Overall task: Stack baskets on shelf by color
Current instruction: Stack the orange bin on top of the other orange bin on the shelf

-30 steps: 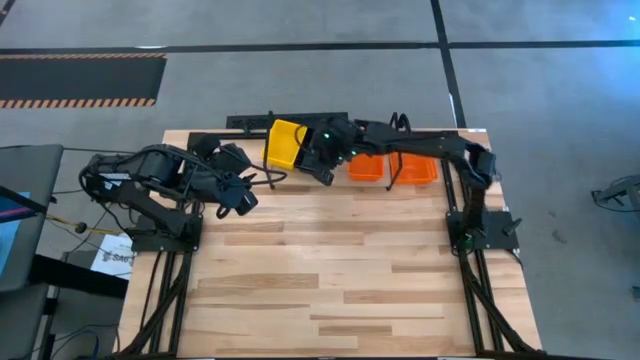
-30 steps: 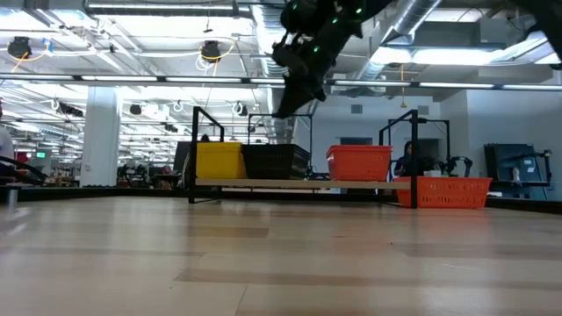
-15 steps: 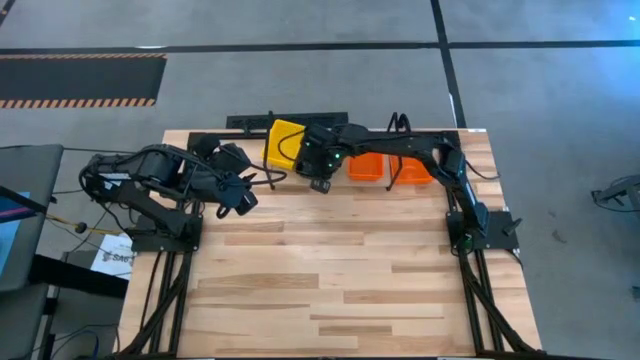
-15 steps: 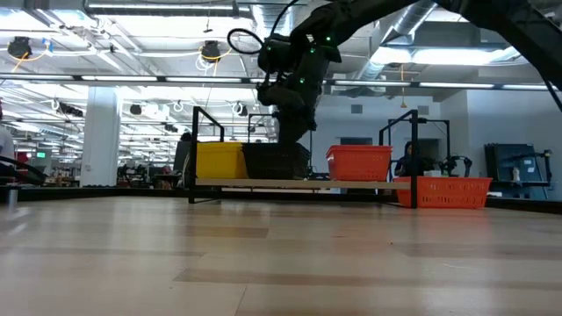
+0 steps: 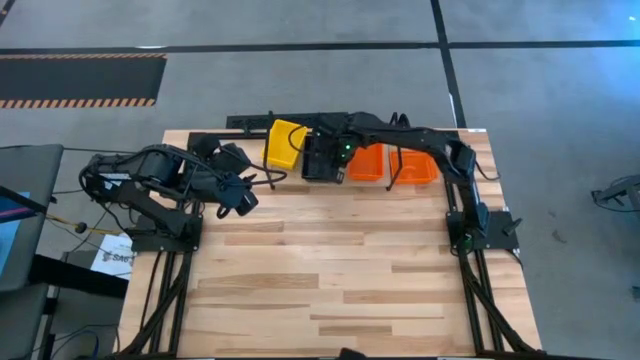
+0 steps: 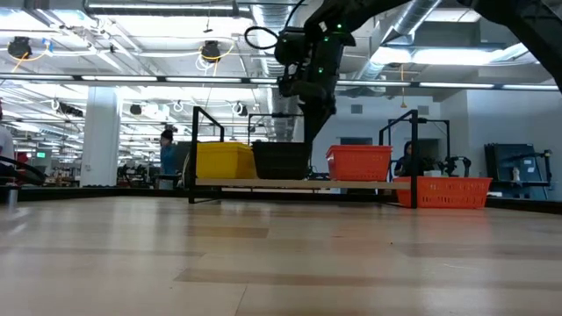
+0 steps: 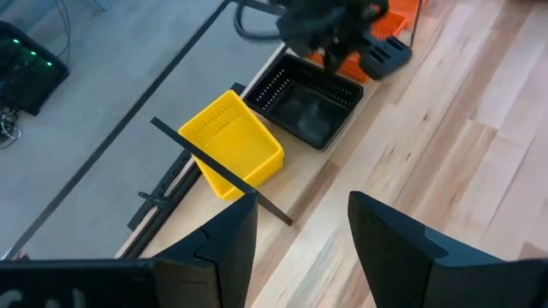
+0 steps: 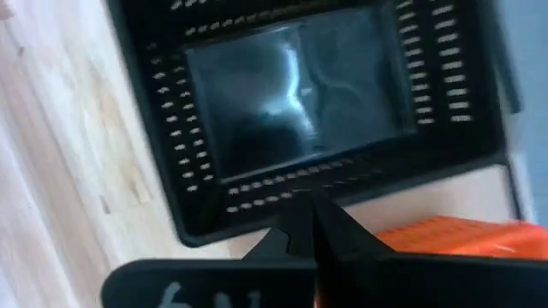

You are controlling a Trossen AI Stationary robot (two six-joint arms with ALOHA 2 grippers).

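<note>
The shelf (image 6: 263, 183) stands along the table's far edge. On its board sit a yellow basket (image 5: 285, 143), a black basket (image 5: 318, 165) in the middle and an orange basket (image 5: 365, 163). A second orange basket (image 6: 452, 191) rests on the table to the shelf's right. My right gripper (image 8: 312, 210) is shut and points steeply down over the black basket's rim on the side next to the orange basket. My left gripper (image 7: 300, 248) hangs open and empty over the table's far left part. My right gripper's shut fingertips (image 8: 301, 224) stand at the black basket's rim (image 8: 257, 201) beside the orange basket (image 8: 445, 235), coming from above. I cannot tell whether they touch the rim.
Black wire hoops (image 6: 206, 140) rise at each end of the shelf. The wide wooden tabletop (image 5: 330, 270) stretches in front of the shelf. People and racks show in the room beyond the table.
My right gripper, still shut, has tipped to point more steeply down, dipped to the black basket, then gone toward the table's right edge, to the basket's orange-side rim. The black basket's left end now stands a little apart from the yellow basket.
</note>
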